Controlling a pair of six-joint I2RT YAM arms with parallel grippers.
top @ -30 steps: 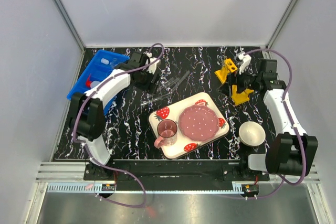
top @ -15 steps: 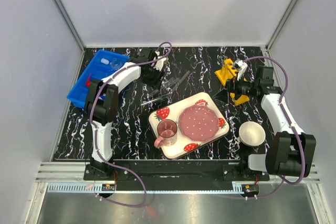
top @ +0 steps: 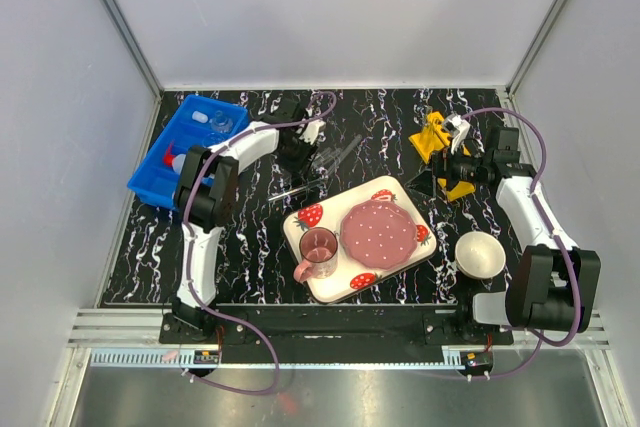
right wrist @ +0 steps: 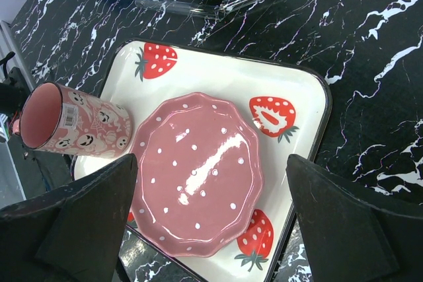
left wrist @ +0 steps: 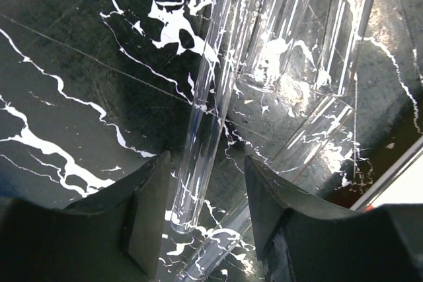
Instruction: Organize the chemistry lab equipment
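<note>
Upper left of the overhead frame, the blue bin sits. At centre, your left fingers are spread either side of one thin tube on the counter; close off-centre and it could roll or crack against its neighbours. Rightward, your right fingers gape empty, seemingly beside the yellow rack.

Noted a black tabletop veined with white marbling. Found a white tray printed with red, green-leafed strawberries, along with a pink plate speckled in white dots and a pink cup patterned with white ghostly faces. Saw a yellow rack, a blue bin, a plain white bowl and clear, colourless tubes.
</note>
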